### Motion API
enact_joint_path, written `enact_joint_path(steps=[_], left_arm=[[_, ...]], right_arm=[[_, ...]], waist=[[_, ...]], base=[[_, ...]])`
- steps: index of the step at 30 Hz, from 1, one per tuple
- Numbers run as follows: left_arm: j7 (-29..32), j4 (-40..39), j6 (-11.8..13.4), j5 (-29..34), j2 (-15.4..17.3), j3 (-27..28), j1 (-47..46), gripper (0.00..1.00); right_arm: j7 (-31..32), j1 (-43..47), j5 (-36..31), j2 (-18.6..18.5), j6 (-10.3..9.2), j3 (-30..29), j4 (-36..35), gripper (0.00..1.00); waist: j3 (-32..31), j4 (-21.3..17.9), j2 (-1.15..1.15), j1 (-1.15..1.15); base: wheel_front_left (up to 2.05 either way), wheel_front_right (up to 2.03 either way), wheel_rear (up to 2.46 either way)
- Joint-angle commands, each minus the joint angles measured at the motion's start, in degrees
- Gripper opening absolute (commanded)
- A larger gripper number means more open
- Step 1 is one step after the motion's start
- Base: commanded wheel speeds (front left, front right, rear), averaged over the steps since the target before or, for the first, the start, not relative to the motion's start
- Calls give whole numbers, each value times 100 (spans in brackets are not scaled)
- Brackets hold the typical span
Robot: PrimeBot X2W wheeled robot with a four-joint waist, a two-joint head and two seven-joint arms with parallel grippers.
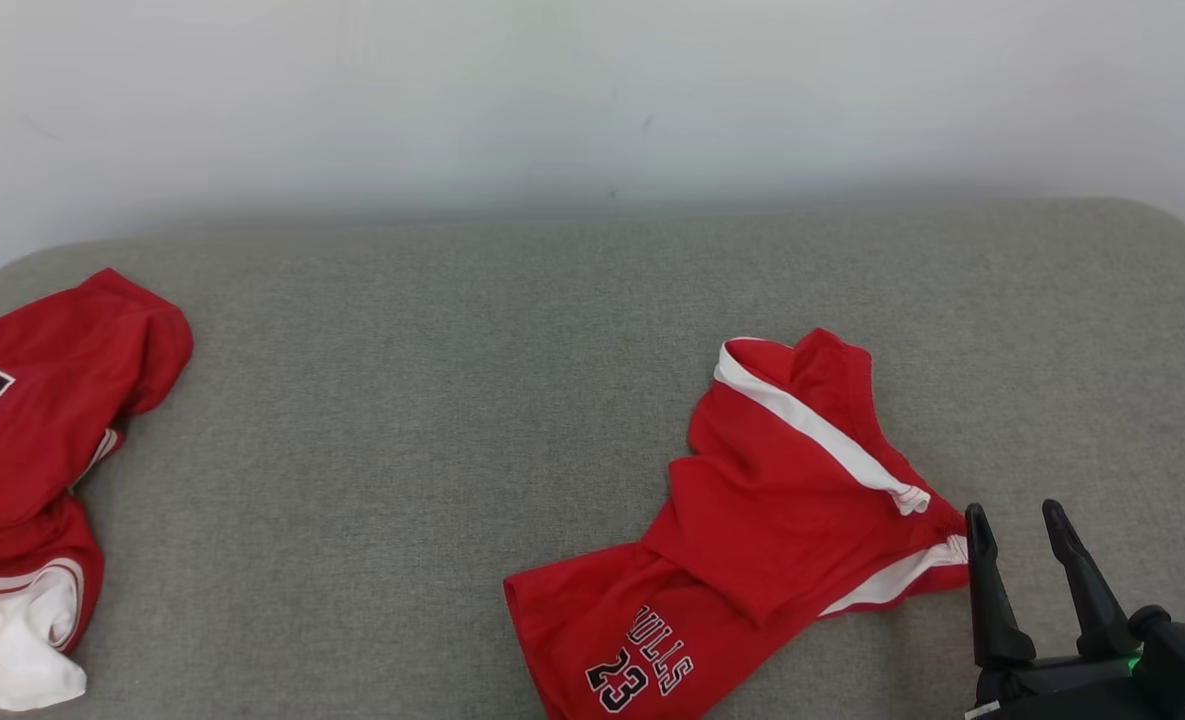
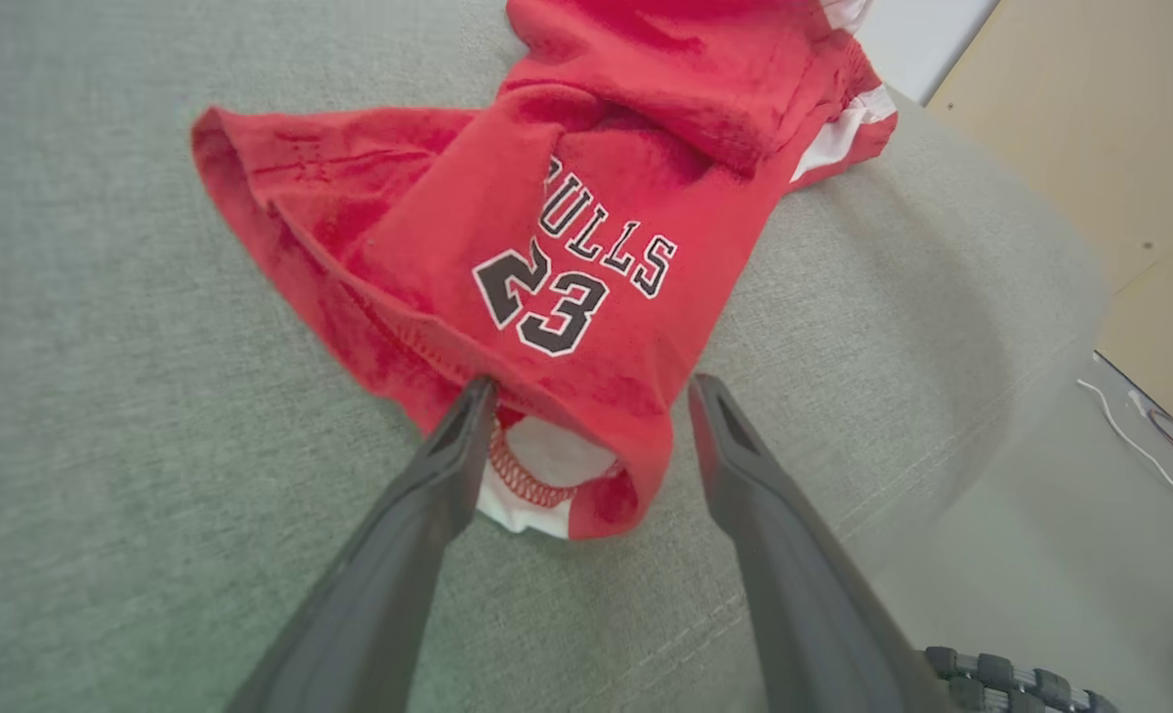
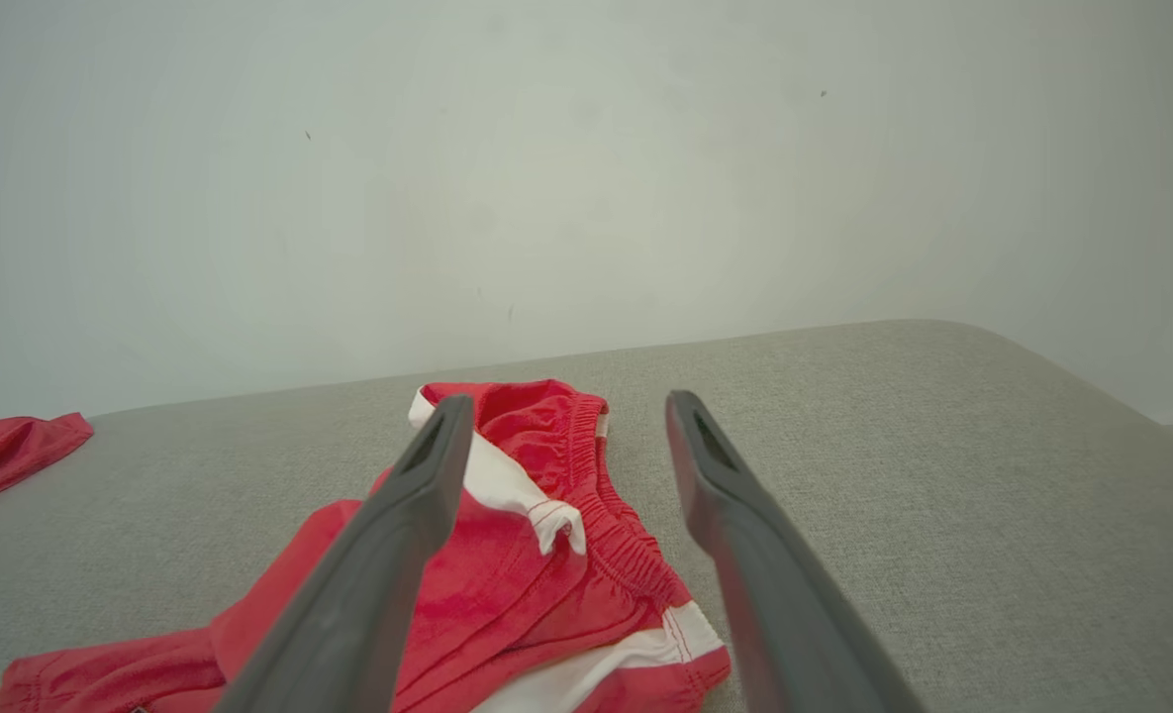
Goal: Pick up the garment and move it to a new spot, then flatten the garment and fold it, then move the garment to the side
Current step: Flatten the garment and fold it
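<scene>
item: crumpled red fabric shorts (image 1: pixel 752 520), white trim, "bulls 23" print; long axis hem-to-waistband. left gripper (image 2: pixel 591 386) open astride hem; right gripper (image 1: pixel 1013 510) open, empty, just beside waistband.

An indoor room, half domestic and half test space; which of the two cannot be settled. The homely part is a wide grey upholstered cushion (image 1: pixel 552 330) with woven fabric, rounded corners and a stitched seam, like a sofa seat or ottoman, pushed against a bare white wall (image 1: pixel 592 90), with red basketball shorts (image 1: pixel 752 500) lying loose on it. Beyond its edge, tan wood-coloured flooring (image 2: pixel 1071 119) and loose cables (image 2: pixel 1140 436) trailing over the floor suggest a working setup.
</scene>
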Motion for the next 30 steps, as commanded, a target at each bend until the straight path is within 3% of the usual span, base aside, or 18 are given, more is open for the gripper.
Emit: enact_joint_path(steps=[1,3,4,5,6,16,22,23,30], left_arm=[[-19,114,9,-101,-7,-36,-125,100],[-19,258,9,-188,-36,-85,-258,100],[-19,322,9,-238,-49,-84,-319,79],[-19,334,9,-268,-60,-36,-393,17],[-19,327,9,-309,-66,29,-462,0],[-19,60,21,-147,106,957,-1037,0],[-19,-130,15,-46,99,1139,-971,0],[-19,-266,24,41,76,1230,-883,100],[-19,-893,145,307,2,1880,-588,100]], right_arm=[[-6,-59,25,-10,-13,21,-2,100],[-6,-92,19,0,-13,16,-4,100],[-6,-110,13,3,-13,13,-13,100],[-6,-120,5,7,-13,2,-18,100],[-6,-123,-3,9,-13,-10,-19,100],[-6,-148,-62,37,-13,-69,-32,100],[-6,-156,-49,46,-13,-86,-21,100],[-6,-138,-41,45,-13,-105,-12,100],[-6,-89,-46,15,-13,-182,-12,100]], waist=[[82,-92,0,0],[115,-131,0,0],[126,-147,0,0],[137,-161,0,0],[146,-168,0,0],[203,-147,0,0],[253,-146,0,0],[256,-130,0,0],[218,-43,0,0]], base=[[0,0,0],[0,0,0],[0,0,0],[0,0,0],[0,0,0],[0,0,0],[0,0,0],[0,0,0],[0,0,0]])
